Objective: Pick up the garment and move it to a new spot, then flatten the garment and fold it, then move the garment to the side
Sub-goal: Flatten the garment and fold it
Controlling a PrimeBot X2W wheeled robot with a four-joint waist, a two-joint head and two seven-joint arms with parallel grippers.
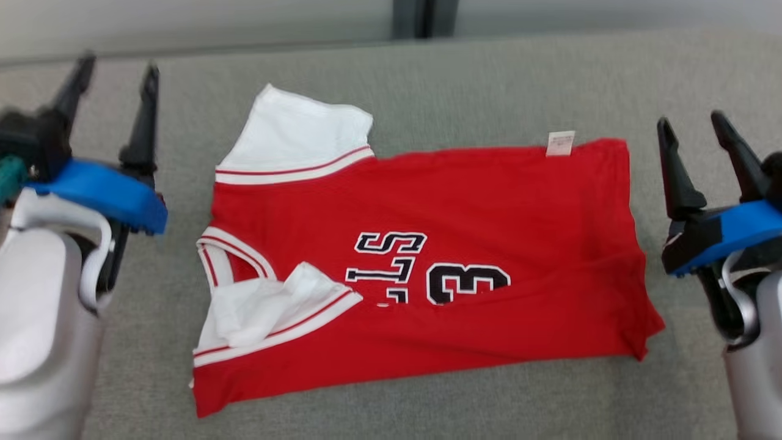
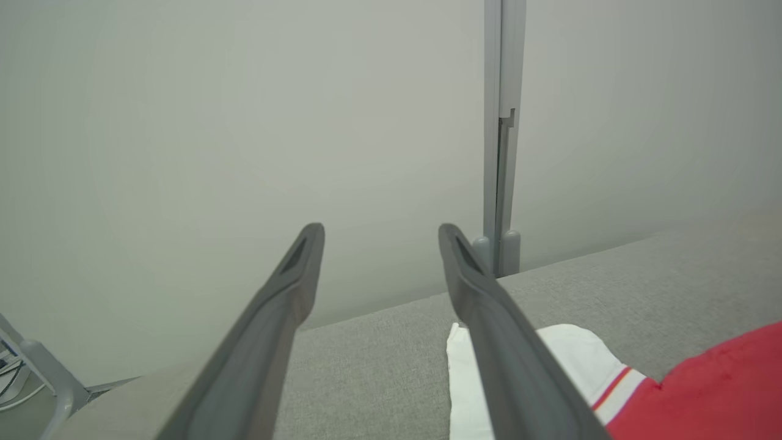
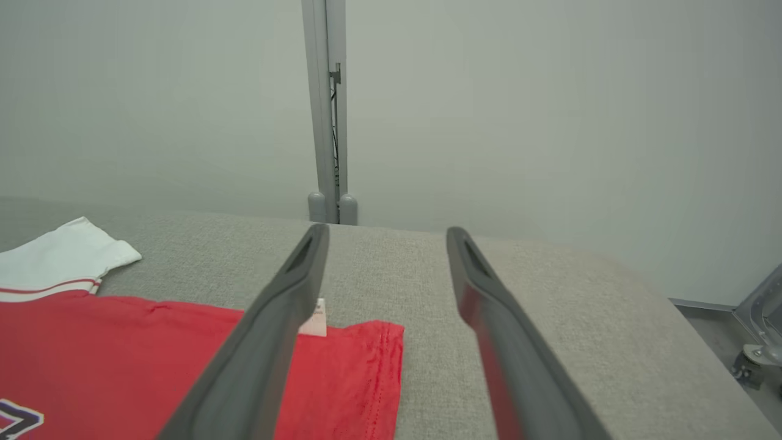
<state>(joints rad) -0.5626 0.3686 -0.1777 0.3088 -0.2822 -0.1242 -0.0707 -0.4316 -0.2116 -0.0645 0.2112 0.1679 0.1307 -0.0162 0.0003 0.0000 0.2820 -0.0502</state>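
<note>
The garment is a red jersey with white sleeves, black lettering and a small white tag. It lies folded and fairly flat in the middle of the grey table. My left gripper hovers open to the left of it, nothing between its fingers. In the left wrist view, the left gripper points at the wall, with a white sleeve of the garment under the right finger. My right gripper stands open just right of the garment's hem. The right gripper is empty, the garment lying to its left.
A pale partition wall with a grey vertical post runs behind the table's far edge. A metal frame piece stands off the table's right end. Grey table surface surrounds the garment on all sides.
</note>
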